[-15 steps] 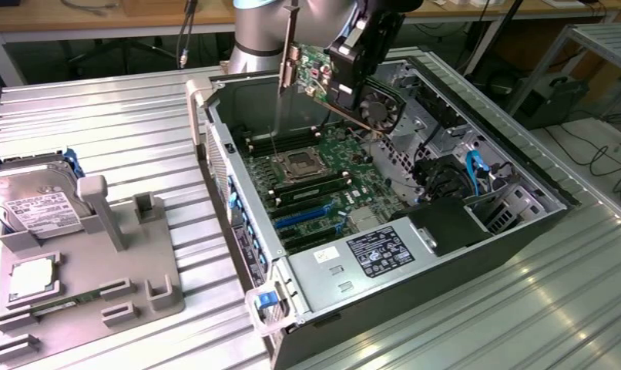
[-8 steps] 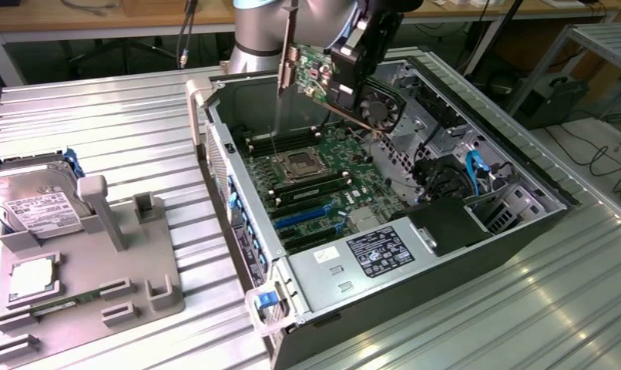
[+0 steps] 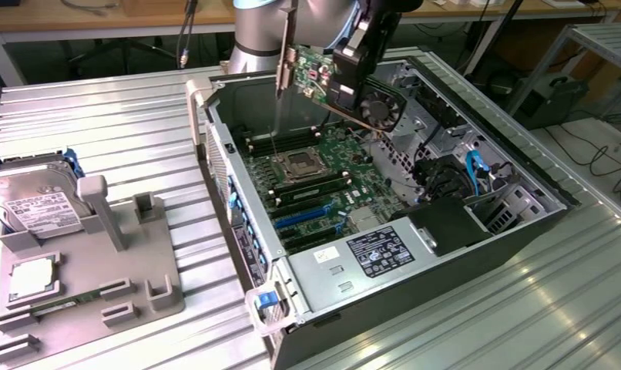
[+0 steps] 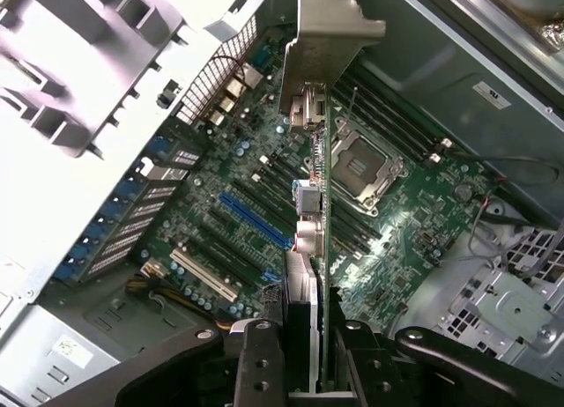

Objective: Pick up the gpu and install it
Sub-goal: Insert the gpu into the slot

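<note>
The gpu [image 3: 337, 81], a green card with a black fan face and a silver end bracket [image 3: 285, 54], hangs tilted above the far end of the open computer case [image 3: 526, 173]. My gripper [image 3: 360, 50] is shut on its upper edge. In the wrist view the gpu [image 4: 317, 204] is seen edge-on, bracket [image 4: 333, 28] pointing away, held between the black fingers [image 4: 257, 363]. It is over the motherboard [image 4: 211, 173], apart from it, near the blue slot [image 4: 256, 220]. The same blue slot [image 3: 300, 218] lies below and nearer in the exterior view.
The cpu socket [image 3: 295, 163] and memory slots sit under the card. A power supply [image 3: 377, 250] fills the case's near end, with cables [image 3: 475, 173] at the exterior view's right. A hard drive [image 3: 43, 204] stands in a grey fixture [image 3: 135, 262] on the exterior view's left.
</note>
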Controlling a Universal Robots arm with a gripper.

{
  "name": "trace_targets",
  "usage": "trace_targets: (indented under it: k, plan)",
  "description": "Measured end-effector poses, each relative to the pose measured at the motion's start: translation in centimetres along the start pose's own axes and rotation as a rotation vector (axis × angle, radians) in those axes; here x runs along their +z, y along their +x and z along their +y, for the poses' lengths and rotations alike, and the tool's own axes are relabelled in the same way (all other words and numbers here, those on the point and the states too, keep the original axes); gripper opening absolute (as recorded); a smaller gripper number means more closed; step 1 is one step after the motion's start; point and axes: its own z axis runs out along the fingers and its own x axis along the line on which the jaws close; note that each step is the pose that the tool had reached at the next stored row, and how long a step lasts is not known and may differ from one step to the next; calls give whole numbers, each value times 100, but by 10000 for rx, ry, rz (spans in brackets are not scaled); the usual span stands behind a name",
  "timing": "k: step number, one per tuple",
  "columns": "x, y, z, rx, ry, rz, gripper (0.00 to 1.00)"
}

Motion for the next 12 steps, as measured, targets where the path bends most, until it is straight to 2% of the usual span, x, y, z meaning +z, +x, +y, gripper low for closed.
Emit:
trace_targets:
  k: [12]
  plan:
    - [0, 0, 0, -776, -17, 17, 27]
